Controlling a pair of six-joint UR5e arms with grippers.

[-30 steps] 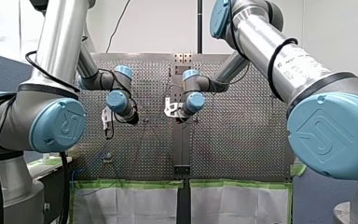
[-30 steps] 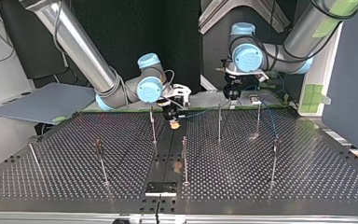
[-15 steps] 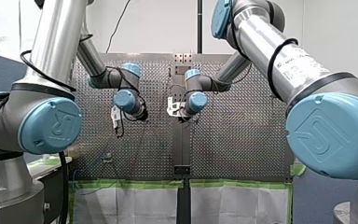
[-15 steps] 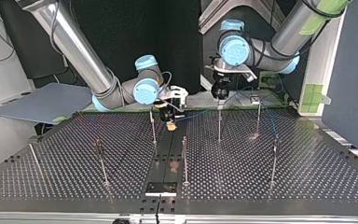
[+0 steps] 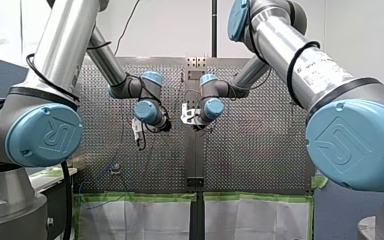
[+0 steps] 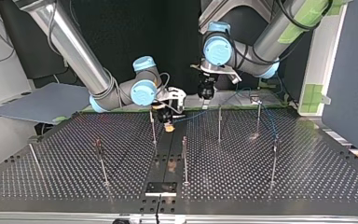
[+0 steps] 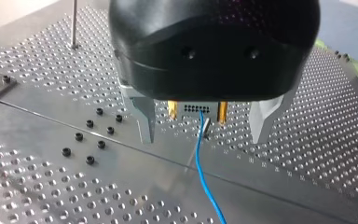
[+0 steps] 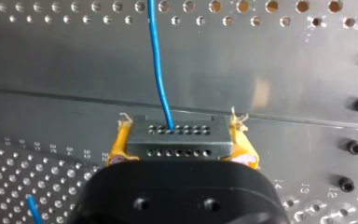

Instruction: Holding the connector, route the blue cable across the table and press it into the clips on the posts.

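Connector (image 8: 176, 135): a dark grey block, its flat face carrying two rows of small round holes. It is sitting clamped between the yellow pads (image 8: 242, 142) of the right hand (image 8: 177, 142), low over the smooth middle strip of the surface (image 6: 279, 186). The pad edges are looking frayed.

Blue cable (image 8: 158, 60): thin, round and limp, leaving the hole face and trailing toward the posts (image 6: 219, 125).

Left hand (image 7: 204, 130): its bare metal fingers (image 7: 144, 123) are standing apart and gripping nothing. The cable is showing between them; contact unclear.

Clips (image 6: 254, 98): small heads on the post tops, detail unreadable.

Judgement: the posts are slim rods and likely springy, so press straight down along the rod with only light cable tension.

Surface: perforated metal with a dull sheen.
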